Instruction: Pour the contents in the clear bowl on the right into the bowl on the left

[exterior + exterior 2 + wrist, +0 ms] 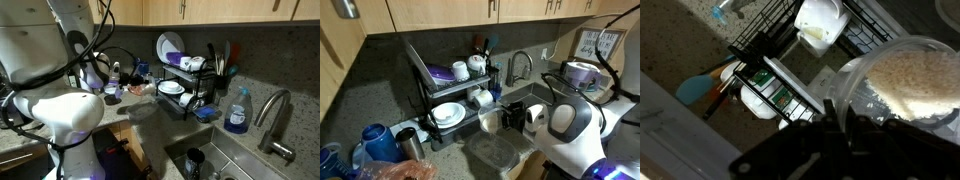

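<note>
Gripper (pixel 835 122) fills lower frame, jaws clamped on clear bowl (pixel 853 85) of pale contents (pixel 915 80); dish rack (pixel 775 50) crowds upper centre, holding white bowl (pixel 820 25).

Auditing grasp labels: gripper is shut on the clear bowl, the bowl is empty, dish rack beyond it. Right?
One thing is off: the clear bowl is not empty. The wrist view shows pale whitish contents in it. The rest stands: the gripper is shut on the bowl, and the dish rack lies beyond it.
</note>
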You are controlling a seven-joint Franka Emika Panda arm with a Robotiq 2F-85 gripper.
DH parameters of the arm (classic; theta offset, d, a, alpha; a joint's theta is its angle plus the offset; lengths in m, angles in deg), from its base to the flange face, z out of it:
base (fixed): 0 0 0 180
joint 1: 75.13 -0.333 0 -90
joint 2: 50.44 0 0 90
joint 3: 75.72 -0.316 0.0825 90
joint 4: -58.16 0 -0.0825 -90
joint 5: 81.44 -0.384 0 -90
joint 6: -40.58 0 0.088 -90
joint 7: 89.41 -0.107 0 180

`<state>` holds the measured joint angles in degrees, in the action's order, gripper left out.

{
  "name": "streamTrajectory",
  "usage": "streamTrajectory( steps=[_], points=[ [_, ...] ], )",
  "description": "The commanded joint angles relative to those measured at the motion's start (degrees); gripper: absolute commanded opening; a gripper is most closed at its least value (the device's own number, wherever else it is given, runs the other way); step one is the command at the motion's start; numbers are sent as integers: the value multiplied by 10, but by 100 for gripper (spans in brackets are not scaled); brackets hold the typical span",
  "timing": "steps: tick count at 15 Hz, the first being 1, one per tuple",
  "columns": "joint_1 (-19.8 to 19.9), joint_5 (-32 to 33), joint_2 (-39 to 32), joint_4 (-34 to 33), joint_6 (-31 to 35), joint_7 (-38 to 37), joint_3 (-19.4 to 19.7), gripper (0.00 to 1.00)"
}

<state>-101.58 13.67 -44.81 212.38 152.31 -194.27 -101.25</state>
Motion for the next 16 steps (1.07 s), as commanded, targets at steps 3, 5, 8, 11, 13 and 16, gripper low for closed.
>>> streamTrajectory(
  steps=[3, 5, 8, 11, 13, 16],
  points=[
    [-10, 20, -13, 9, -46, -24, -9, 3],
    [-10, 22, -19, 8, -52, -24, -11, 3],
    [-11, 26, -28, 7, -59, -25, -13, 3],
    [-12, 30, -37, 5, -67, -27, -15, 3],
    [-14, 32, -42, 3, -73, -32, -16, 3],
    [-15, 35, -47, 1, -81, -36, -17, 3]
  ],
)
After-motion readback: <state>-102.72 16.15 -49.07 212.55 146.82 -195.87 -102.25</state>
